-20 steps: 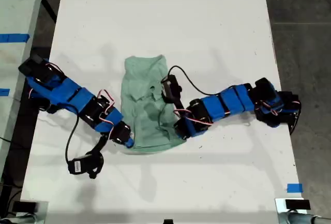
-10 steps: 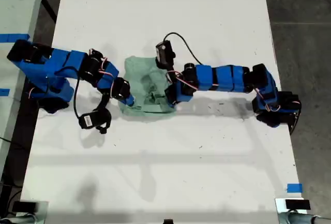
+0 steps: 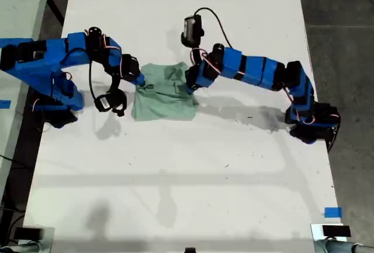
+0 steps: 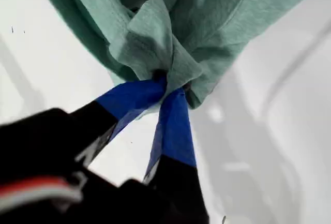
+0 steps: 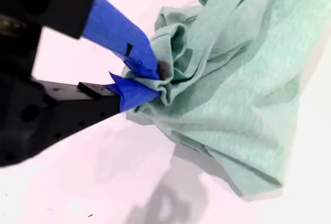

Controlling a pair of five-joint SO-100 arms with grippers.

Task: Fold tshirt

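Note:
The pale mint-green tshirt (image 3: 164, 97) lies bunched in a short folded rectangle on the white table (image 3: 234, 171). An arm reaches in from each side of the exterior view. One gripper (image 3: 142, 81) pinches a corner of the shirt's folded-over near edge on the exterior view's left, the other gripper (image 3: 190, 85) that edge's corner on the right. The wrist views do not settle which arm is which. My first gripper (image 4: 168, 81) is shut on a gathered fold of the tshirt (image 4: 207, 17). My second gripper (image 5: 150, 81) is shut on a crumpled edge of the tshirt (image 5: 243, 94).
Dark floor borders the table on the exterior view's right. A blue tape mark (image 3: 332, 212) sits near the table's near right corner in that view. A wrist camera (image 3: 110, 101) hangs beside the shirt on the exterior view's left, with a black cable (image 3: 216, 22) looping above.
Both arms swept from the near side to the far side, carrying the shirt's near edge over itself. The shirt went from a long spread shape to a short folded one.

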